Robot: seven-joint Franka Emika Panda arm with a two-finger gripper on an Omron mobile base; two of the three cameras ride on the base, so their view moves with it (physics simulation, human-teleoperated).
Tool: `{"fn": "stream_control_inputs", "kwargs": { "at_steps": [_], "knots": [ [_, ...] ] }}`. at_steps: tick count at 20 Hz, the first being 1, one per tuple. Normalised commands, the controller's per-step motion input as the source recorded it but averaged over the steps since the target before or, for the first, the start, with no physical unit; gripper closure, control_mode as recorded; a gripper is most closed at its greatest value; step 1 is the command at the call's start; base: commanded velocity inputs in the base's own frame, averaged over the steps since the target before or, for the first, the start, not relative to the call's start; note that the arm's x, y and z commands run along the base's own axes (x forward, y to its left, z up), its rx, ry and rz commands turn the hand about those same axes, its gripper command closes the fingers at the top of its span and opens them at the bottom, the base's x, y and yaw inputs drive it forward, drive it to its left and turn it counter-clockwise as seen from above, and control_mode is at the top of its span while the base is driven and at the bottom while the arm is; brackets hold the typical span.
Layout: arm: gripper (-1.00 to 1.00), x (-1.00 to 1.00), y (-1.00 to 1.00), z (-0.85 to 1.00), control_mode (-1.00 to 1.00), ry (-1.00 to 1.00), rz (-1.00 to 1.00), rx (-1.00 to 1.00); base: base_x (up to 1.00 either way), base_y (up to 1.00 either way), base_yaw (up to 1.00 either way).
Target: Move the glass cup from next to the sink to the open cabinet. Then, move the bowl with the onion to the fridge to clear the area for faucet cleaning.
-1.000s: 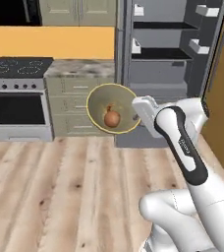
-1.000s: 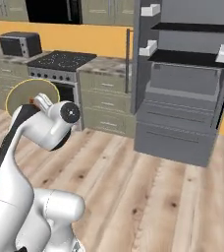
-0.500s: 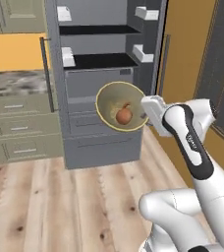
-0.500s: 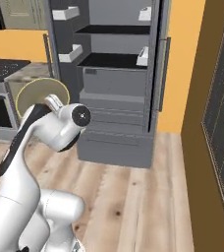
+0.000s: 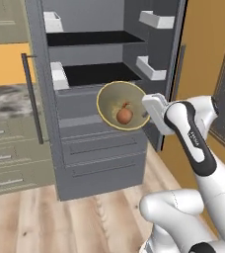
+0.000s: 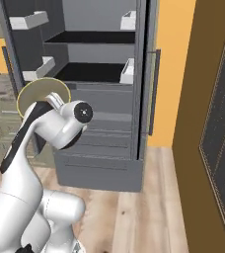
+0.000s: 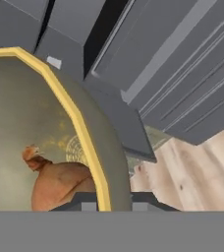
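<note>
A yellow-rimmed bowl (image 5: 115,101) is tipped on its side, its opening toward the left base camera, with the brown onion (image 5: 124,115) resting inside. My gripper (image 5: 147,112) is shut on the bowl's right rim and holds it in the air in front of the open fridge (image 5: 92,74), level with the fridge's lower shelf. From the right base view I see into the bowl (image 6: 39,91), above my wrist. In the hand view the bowl (image 7: 30,118) and onion (image 7: 60,183) sit right at the gripper (image 7: 111,201).
The fridge has two dark shelves (image 6: 97,71), door bins (image 5: 154,20) on both sides and closed drawers (image 5: 99,148) below. A counter with drawers (image 5: 6,148) stands at the left. A dark tall panel (image 6: 218,128) is on the right, with wooden floor (image 6: 149,207) in front.
The whole scene has slid left as the base moved: the stove passed out of view and the open fridge now stands close in front. The bowl has stayed in the gripper.
</note>
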Motion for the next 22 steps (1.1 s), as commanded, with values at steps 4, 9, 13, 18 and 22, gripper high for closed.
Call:
{"fn": "stream_control_inputs", "kwargs": {
  "at_steps": [4, 9, 13, 18, 22],
  "knots": [
    [1.0, 0.0, 0.0, 0.0, 1.0, 0.0, 0.0, 0.0, 0.91, 0.25, -0.22],
    [1.0, 0.0, 0.0, 0.0, 1.0, 0.0, 0.0, 0.0, 0.63, 0.35, -0.1],
    [1.0, 0.0, 0.0, 0.0, 1.0, 0.0, 0.0, 0.0, 0.36, 0.35, -0.01],
    [1.0, 0.0, 0.0, 0.0, 1.0, 0.0, 0.0, 0.0, 0.16, 0.42, 0.0],
    [1.0, 0.0, 0.0, 0.0, 1.0, 0.0, 0.0, 0.0, 0.67, 0.03, -0.04]
  ]
}}
